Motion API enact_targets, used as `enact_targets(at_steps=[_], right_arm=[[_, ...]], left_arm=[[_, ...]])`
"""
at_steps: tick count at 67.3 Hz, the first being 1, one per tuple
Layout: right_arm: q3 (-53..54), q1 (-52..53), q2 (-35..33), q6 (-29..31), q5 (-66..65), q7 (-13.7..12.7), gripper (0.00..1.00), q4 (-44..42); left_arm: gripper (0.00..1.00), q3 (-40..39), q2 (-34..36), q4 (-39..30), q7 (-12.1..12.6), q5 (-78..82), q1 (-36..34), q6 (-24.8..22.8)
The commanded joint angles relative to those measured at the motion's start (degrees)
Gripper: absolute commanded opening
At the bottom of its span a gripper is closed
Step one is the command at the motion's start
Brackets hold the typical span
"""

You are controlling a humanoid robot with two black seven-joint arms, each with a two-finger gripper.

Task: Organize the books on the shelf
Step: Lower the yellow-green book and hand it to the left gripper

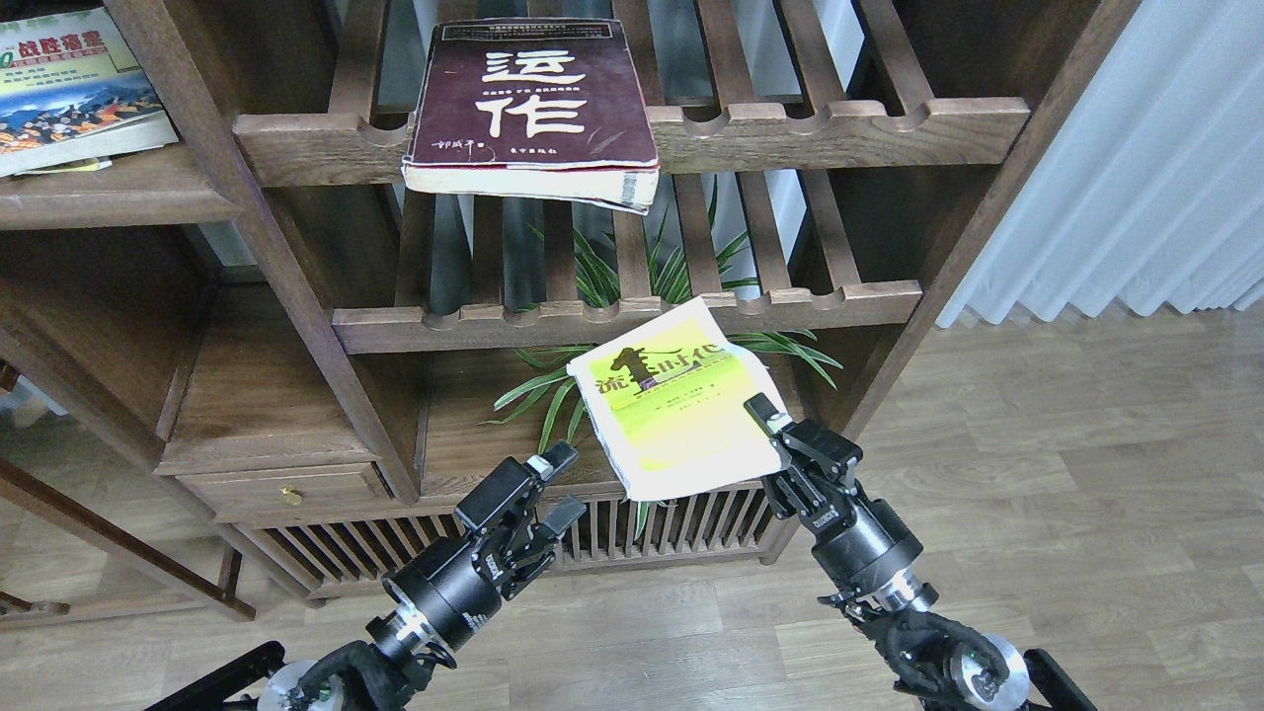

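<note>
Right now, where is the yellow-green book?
In the head view, the yellow-green book sits right of center, held at its right edge by the right end effector, in front of the plant.

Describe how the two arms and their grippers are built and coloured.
Both arms are black, ending in cylindrical wrists with small white lettering and silver metal rings. The left gripper and right gripper each have two blocky black fingers with angular linkages. Black cabling wraps the lower segments, beside silver discs.
</note>
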Motion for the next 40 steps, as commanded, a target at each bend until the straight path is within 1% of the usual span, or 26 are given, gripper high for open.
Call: enact_targets(at_steps=[1,14,23,32,40], right_arm=[[-0.4,-0.1,1.0,0.0,-0.7,0.0,0.0,0.0],[-0.6,-0.1,2.1,0.0,-2.8,0.0,0.0,0.3],[-0.7,-0.2,2.1,0.0,-3.3,0.0,0.0,0.8],[-1.5,-0.3,2.1,0.0,-4.3,0.0,0.0,1.5],[-1.8,-0.8,2.1,0.0,-5.3,0.0,0.0,2.2]], left_arm=[[0.98,-0.6,-1.7,1.3,-0.3,-0.4,-1.3,0.0],[0.99,-0.7,-3.2,6.1,-0.3,-0.5,-2.1,0.0],[1.0,-2.5,-4.4,9.9,-0.3,-0.6,-3.0,0.0],[1.0,-4.5,-5.4,10.2,0.1,-0.4,-3.8,0.0],[1.0,-5.2,-5.4,10.2,-0.1,-0.4,-4.4,0.0]])
